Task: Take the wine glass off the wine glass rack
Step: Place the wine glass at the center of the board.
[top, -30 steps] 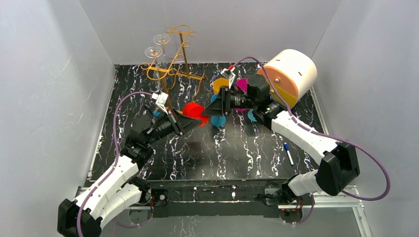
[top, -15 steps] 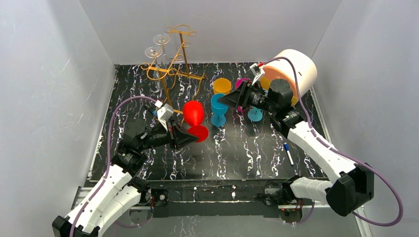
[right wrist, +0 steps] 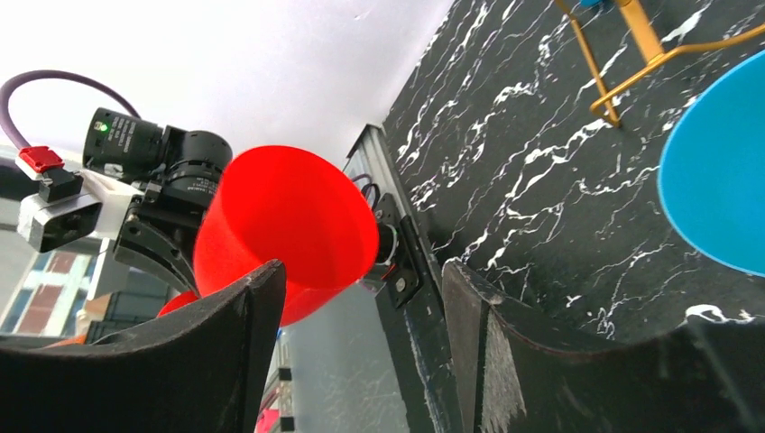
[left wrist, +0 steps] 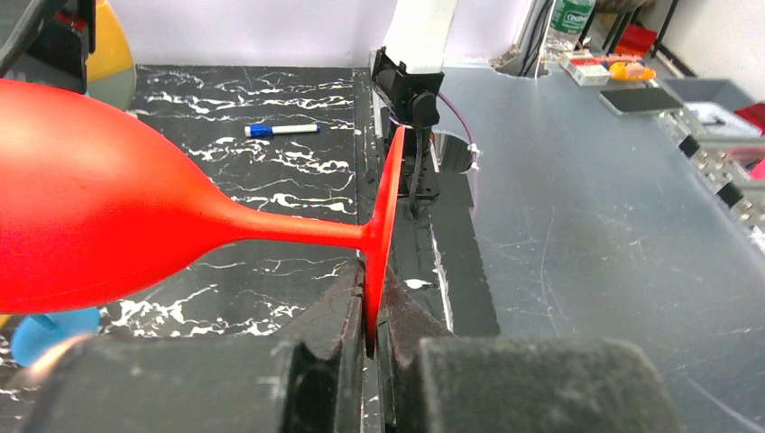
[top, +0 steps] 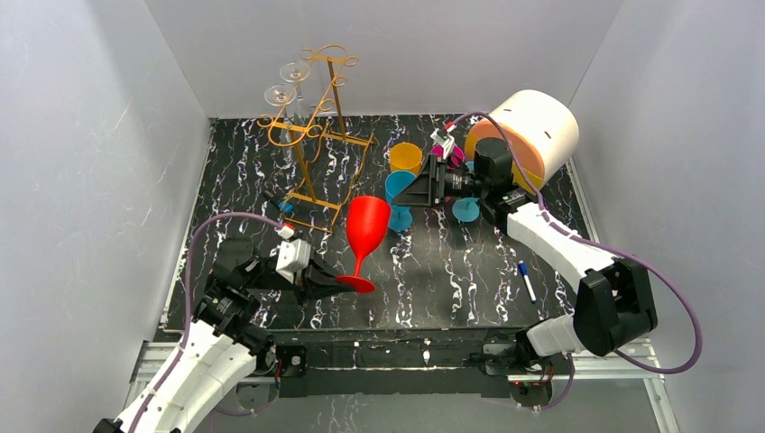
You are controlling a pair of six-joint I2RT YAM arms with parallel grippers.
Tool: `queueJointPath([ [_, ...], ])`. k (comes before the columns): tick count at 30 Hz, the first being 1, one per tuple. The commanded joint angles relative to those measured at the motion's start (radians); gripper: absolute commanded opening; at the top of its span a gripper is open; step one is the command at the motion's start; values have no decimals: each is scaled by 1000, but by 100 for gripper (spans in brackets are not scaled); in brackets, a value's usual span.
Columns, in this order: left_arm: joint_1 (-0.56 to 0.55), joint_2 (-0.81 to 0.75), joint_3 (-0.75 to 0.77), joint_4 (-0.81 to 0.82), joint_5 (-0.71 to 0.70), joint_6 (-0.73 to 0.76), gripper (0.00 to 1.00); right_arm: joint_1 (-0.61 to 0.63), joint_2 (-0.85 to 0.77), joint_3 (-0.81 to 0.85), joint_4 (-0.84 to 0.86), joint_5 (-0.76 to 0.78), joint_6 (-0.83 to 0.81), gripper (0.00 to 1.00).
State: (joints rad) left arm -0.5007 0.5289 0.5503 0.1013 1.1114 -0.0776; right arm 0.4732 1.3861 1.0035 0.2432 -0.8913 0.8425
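The golden wire wine glass rack stands at the back left with two clear glasses hanging on it. My left gripper is shut on the rim of the foot of a red wine glass, which is held on its side near the table's front, well apart from the rack. In the left wrist view the fingers pinch the red foot. My right gripper is open and empty beside a blue glass. The right wrist view shows the red glass beyond its open gripper.
An orange cup, a magenta glass and a second blue glass stand round the right gripper. A large white and orange cylinder lies at the back right. A blue pen lies at the right front.
My left arm has drawn back toward the near edge with the red glass, which has turned onto its side. My right gripper has shifted right, away from the red glass.
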Motion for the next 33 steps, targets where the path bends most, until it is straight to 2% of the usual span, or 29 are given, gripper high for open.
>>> queueJointPath([
  [1, -4, -30, -6, -31, 59, 137, 0, 0, -12, 43, 144, -107, 61, 72],
  [5, -4, -21, 0, -82, 64, 192, 0, 1, -16, 12, 261, -156, 126, 72],
  [9, -4, 22, 7, -84, 104, 209, 0, 3, -21, 1, 310, -155, 159, 72],
  [14, -4, 99, 28, -88, 160, 234, 0, 33, 7, 1, 384, -230, 205, 67],
  [17, -4, 132, 38, -87, 172, 244, 0, 50, 25, 12, 368, -270, 202, 59],
  [20, -4, 144, 53, -95, 181, 271, 0, 56, 27, 18, 325, -311, 174, 56],
  [23, -4, 135, 54, -142, 165, 314, 0, 56, 24, 57, 165, -325, 74, 57],
  [27, -4, 114, 61, -170, 154, 339, 0, 48, 16, 109, -1, -251, -39, 62],
  [30, -4, 103, 72, -262, 135, 405, 0, 32, -8, 105, -3, -105, -29, 66],
  [33, -4, 94, 80, -298, 132, 410, 0, 21, -31, 67, 44, 0, 1, 69],
])
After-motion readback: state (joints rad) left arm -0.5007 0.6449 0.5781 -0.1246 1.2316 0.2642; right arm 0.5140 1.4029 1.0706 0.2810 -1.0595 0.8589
